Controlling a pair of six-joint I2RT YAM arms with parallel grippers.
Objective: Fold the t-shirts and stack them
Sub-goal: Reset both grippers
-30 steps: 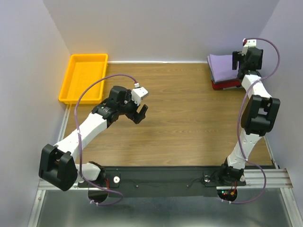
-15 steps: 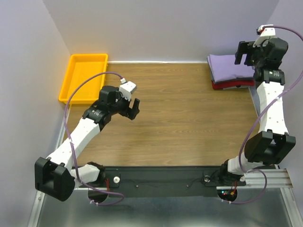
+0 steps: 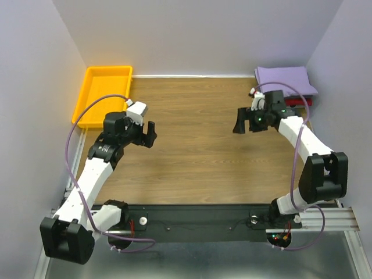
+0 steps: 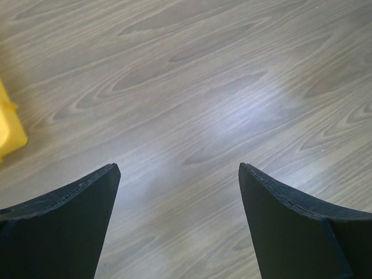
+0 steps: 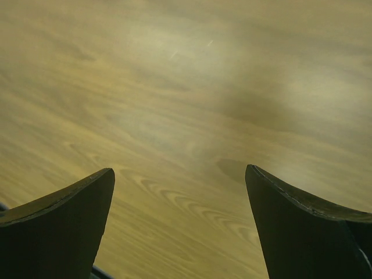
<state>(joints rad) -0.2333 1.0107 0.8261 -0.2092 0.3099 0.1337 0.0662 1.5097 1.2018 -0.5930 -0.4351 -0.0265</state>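
**A:** Top external view, entry one. The t-shirts: location?

**B:** Lavender t-shirt: folded, uppermost on a pile in the desk's 1 o'clock corner. Red t-shirt: under it, with only a thin strip of edge showing at the pile's 5 o'clock side. The right arm crosses the pile's near edge, so any layer between the two cannot be made out.

**A:** Entry two. Left tool?

**B:** Left tool: toward 9 o'clock from the desk's centre, over bare wood. Jaws spread wide, holding nothing, touching nothing. Left wrist view agrees: both dark fingers stand far apart with only wood grain between them. A yellow corner of the tray sits at that frame's 9 o'clock edge.

**A:** Entry three. Right tool?

**B:** Right tool: toward 2 o'clock from the centre, apart from the pile, which lies at its 1 o'clock. Jaws fully parted and empty. Right wrist view: two fingers set wide, plain wood between.

**A:** Entry four. Other stock?

**B:** Tray, yellow-orange plastic, in the desk's 10 o'clock corner, at the left tool's 11 o'clock.

**A:** Lettering or labels?

**B:** Any marking on the arms, shirts or tray is too small to read.
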